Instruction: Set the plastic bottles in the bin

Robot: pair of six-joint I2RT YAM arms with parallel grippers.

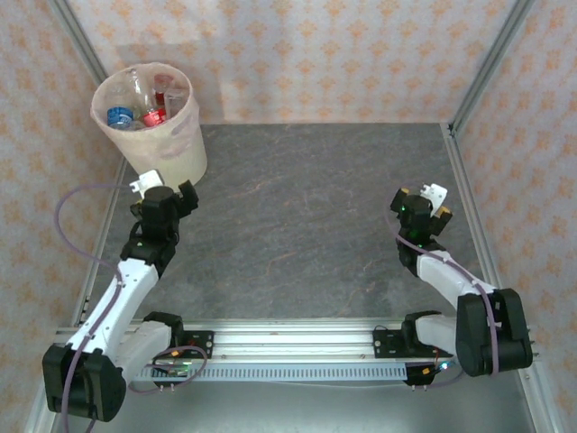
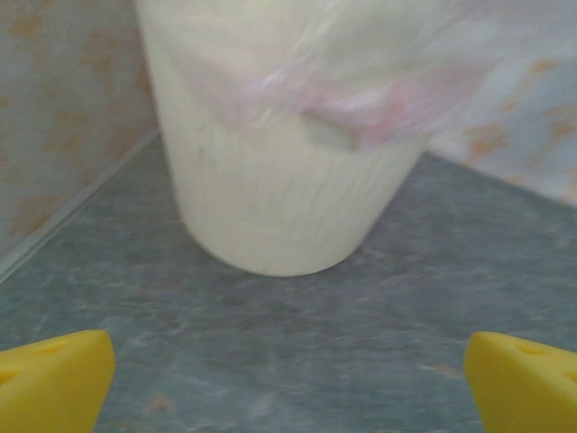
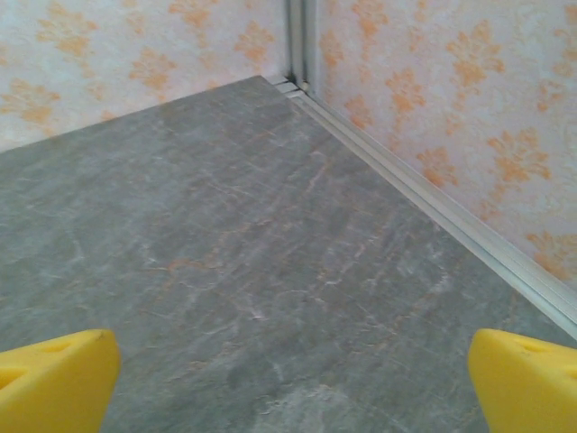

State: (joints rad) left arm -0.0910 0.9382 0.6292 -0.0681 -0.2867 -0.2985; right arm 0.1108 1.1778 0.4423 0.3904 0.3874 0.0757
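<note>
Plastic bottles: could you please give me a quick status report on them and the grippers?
Left gripper open, empty, facing the bin. Right gripper open, empty, over the tabletop. Plastic bottles lying inside the bin. Nothing in the way.

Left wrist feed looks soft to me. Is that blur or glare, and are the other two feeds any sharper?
Left wrist: blur, not glare; the bin and its liner look smeared, with soft edges. Right wrist: sharper, the table veining is crisp and evenly lit. Top external: sharp, with the bottles legible inside the bin.
</note>
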